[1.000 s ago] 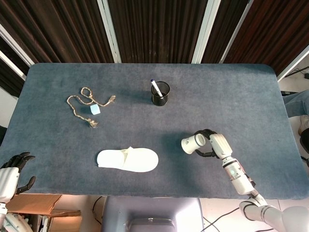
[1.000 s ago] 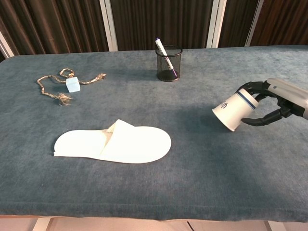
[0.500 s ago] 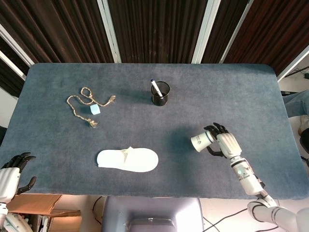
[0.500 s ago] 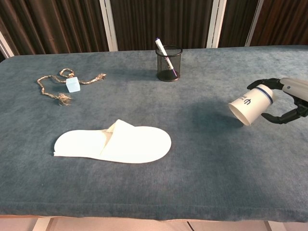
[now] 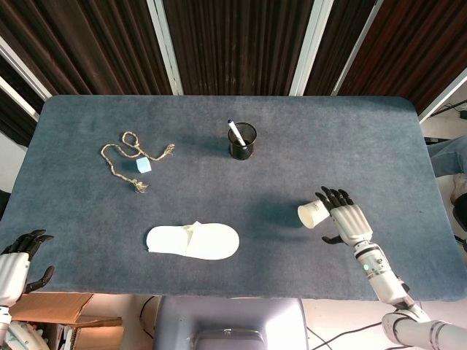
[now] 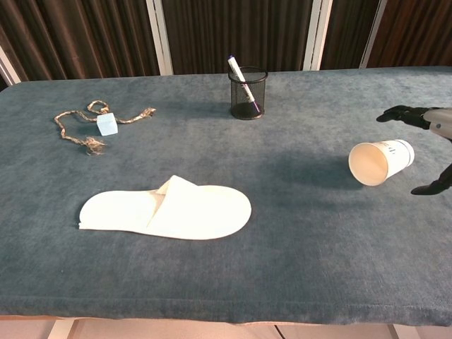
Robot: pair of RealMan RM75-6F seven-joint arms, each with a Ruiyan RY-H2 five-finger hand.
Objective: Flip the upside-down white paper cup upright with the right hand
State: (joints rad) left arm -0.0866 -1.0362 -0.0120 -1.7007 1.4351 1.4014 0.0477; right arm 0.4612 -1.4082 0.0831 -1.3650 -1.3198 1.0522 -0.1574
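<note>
The white paper cup (image 5: 314, 214) lies tipped on its side at the right of the table, its open mouth (image 6: 370, 164) facing left and toward the front. My right hand (image 5: 350, 222) is just right of it, fingers spread above the cup and thumb below. A gap shows between the fingers (image 6: 402, 113) and the cup wall, so nothing is gripped. The cup rests on the cloth. My left hand (image 5: 18, 254) hangs off the table's front left corner, holding nothing, fingers apart.
A white slipper (image 5: 193, 240) lies front centre. A black mesh pen holder (image 5: 242, 141) with a marker stands at the back middle. A rope with a small blue block (image 5: 144, 166) lies at the back left. The table's right edge (image 5: 438, 211) is well away from my right hand.
My right hand carried the cup to the right while turning it, then spread its fingers and let go. The cup's mouth now faces more toward the front. The left hand stayed still.
</note>
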